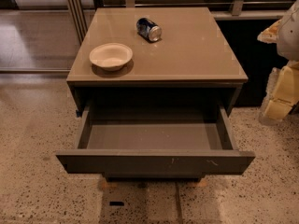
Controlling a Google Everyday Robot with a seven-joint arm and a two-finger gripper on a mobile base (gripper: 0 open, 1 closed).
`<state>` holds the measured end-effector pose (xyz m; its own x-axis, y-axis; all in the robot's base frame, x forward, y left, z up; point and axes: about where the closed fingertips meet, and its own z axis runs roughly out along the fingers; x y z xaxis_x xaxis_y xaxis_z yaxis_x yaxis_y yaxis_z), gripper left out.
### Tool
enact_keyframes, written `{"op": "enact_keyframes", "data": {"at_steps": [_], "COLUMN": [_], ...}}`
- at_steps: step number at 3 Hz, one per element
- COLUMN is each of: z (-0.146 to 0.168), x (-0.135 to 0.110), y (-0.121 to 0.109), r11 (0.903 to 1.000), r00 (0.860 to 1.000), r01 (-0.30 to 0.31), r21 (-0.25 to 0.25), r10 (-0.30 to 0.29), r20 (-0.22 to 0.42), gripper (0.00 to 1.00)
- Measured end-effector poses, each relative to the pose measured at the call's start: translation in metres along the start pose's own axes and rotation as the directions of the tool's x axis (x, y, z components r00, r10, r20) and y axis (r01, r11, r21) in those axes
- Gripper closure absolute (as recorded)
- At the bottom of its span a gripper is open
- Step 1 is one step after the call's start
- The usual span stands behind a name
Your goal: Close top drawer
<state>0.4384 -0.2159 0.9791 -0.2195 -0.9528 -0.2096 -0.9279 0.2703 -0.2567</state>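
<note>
top drawer (155,163) stands open; gripper (279,102) at the right edge, apart from it, state unclear

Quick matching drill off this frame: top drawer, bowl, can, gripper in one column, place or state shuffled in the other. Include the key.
Things:
1. top drawer
2. bowl
3. can
4. gripper

Place or state:
A. lying on its side, towards the back of the cabinet top
B. pulled out, open
C. at the right edge of the view, beside the cabinet and not touching it
D. upright, front left of the cabinet top

Pairs: 1-B, 2-D, 3-A, 4-C
</note>
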Motion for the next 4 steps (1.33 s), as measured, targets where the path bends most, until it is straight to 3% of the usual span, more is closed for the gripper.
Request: {"op": "enact_keyframes", "data": {"at_steps": [1, 2, 3, 4], "z": [-0.002, 0.01, 0.071, 0.09], "x": [-0.002, -0.007, -0.007, -0.001], "y": [0.0, 0.024, 0.066, 0.084], "r11": [0.9998, 0.999, 0.9799, 0.955], "r00": [1.0, 0.997, 0.959, 0.921], "r01": [0.0, -0.04, -0.182, -0.274], "r21": [0.019, 0.019, -0.083, -0.114], "r10": [0.0, 0.039, 0.195, 0.295], "r20": [0.001, 0.072, 0.208, 0.257], "gripper": [0.0, 0.0, 0.0, 0.18]}}
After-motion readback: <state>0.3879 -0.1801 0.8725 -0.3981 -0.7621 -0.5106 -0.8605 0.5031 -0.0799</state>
